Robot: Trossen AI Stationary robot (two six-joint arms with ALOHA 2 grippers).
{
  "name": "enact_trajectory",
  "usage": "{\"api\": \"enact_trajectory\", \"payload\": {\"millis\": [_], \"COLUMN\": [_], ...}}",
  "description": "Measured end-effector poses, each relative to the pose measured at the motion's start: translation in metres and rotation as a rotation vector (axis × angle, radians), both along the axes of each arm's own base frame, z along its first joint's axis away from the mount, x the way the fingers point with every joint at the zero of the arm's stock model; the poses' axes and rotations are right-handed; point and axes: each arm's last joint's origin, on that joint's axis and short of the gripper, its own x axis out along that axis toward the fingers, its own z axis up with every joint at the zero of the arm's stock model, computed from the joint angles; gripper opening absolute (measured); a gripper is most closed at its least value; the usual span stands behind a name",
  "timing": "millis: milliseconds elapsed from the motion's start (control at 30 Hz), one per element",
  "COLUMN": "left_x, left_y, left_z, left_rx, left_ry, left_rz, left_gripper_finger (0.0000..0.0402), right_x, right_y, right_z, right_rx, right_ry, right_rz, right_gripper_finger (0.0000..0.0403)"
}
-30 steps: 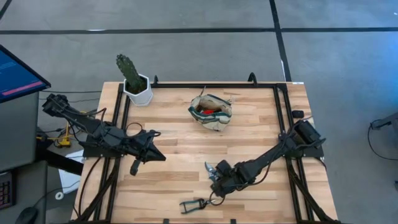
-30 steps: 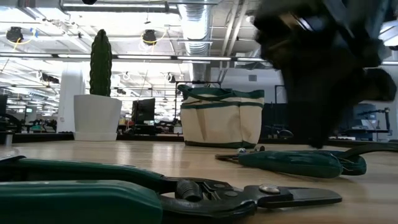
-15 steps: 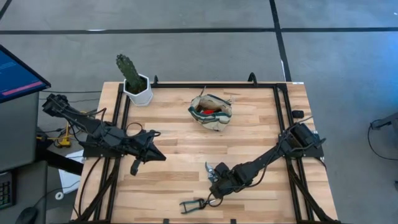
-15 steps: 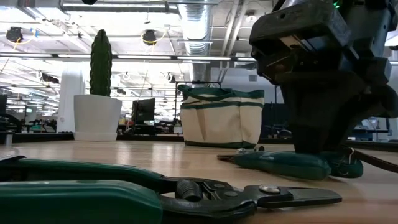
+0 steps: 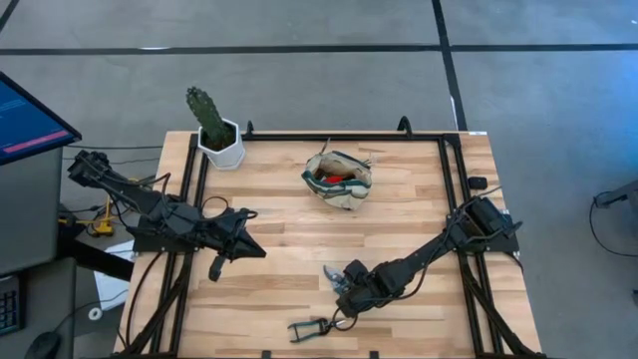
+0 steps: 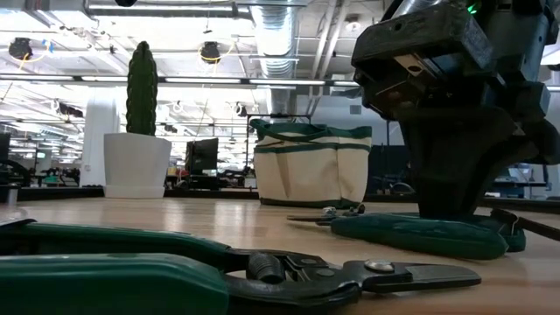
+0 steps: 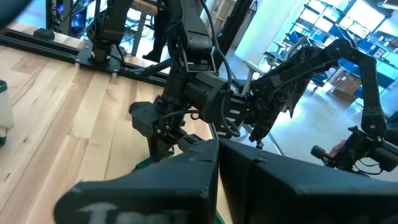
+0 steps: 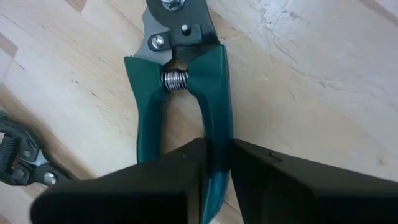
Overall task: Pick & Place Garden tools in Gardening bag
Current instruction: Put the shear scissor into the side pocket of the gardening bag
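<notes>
A pair of green-handled pruning shears point(image 5: 332, 274) lies flat on the wooden table, and my right gripper point(image 5: 349, 286) stands over it, shut on one handle. The low view shows those shears point(image 6: 411, 234) under the gripper point(image 6: 455, 206). A second pair of shears point(image 5: 309, 327) lies near the front edge. The beige gardening bag point(image 5: 337, 179) with green trim stands at mid-far table with a red item inside. My left gripper point(image 5: 215, 267) hovers shut and holds nothing at the table's left. My right gripper pinches one green handle point(image 8: 217, 127) of the shears between its two fingers point(image 8: 180, 168), on the half toward the handle's free end. The fingers come from above, pointing steeply down, and lie across the handle. The other handle point(image 8: 144, 118) stays outside the fingers. The shears lie flat on the table.
A cactus in a white pot point(image 5: 219, 140) stands at the far left corner. Black frame rails point(image 5: 454, 189) run along the table's sides and far edge. Bare wood lies between the held shears and the bag.
The shears under my right gripper have turned a little on the table: their blade end has swung toward the table's left edge, while the handle in the gripper's fingers has stayed in place. My left arm has kept still.
</notes>
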Motion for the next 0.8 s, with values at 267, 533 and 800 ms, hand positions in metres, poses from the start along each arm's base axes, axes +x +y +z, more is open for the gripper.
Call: {"api": "enact_trajectory", "payload": {"millis": [267, 533, 800], "left_x": [0.0, 0.0, 0.0], "left_y": [0.0, 0.0, 0.0], "left_z": [0.0, 0.0, 0.0], "left_rx": [0.0, -0.001, -0.001], "left_ry": [0.0, -0.001, -0.003], "left_rz": [0.0, 0.0, 0.0], "left_gripper_finger": [0.0002, 0.0002, 0.0002], "right_x": [0.0, 0.002, 0.007], "right_y": [0.0, 0.001, 0.004], "right_z": [0.0, 0.01, 0.029], "right_rx": [-0.004, -0.037, -0.065], "right_ry": [0.004, 0.037, 0.056], "right_rz": [0.002, 0.043, 0.101], "right_gripper_finger": [0.004, 0.004, 0.0039]}}
